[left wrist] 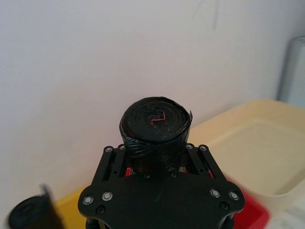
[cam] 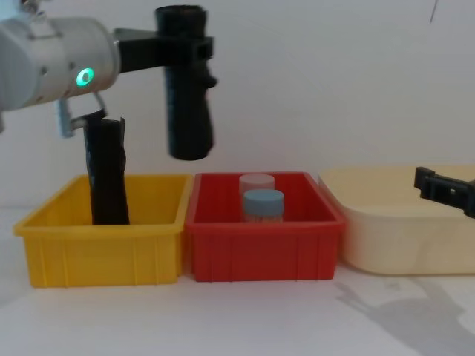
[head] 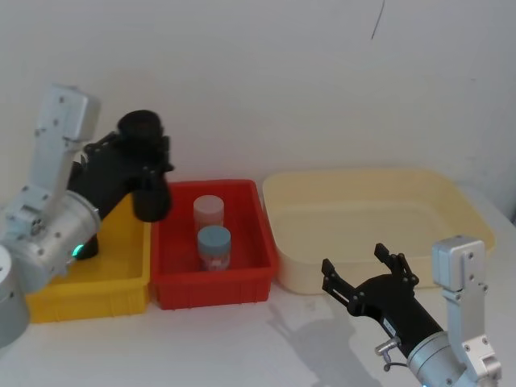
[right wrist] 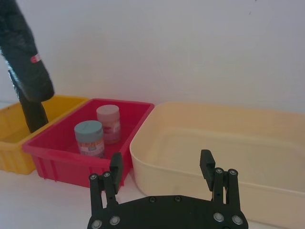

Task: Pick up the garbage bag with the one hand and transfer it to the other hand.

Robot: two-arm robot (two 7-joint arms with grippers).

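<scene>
The garbage bag (cam: 188,104), a tall black crinkled roll, hangs upright in the air over the border between the yellow bin (cam: 104,252) and the red bin (cam: 260,256). My left gripper (cam: 197,48) is shut on its upper part, on the arm with the green ring light. The left wrist view looks down on the roll's coiled top (left wrist: 155,124) between the fingers. In the head view the roll (head: 150,189) hangs below the left gripper (head: 153,161). A second black roll (cam: 107,174) stands in the yellow bin. My right gripper (head: 355,262) is open and empty, low in front of the cream tub (head: 451,201).
The red bin (head: 242,286) holds a blue-capped jar (head: 214,246) and a pale-capped jar (head: 208,210). The large cream tub (right wrist: 248,138) sits right of it, with the right gripper (right wrist: 161,160) just before its near wall. A white wall stands close behind the bins.
</scene>
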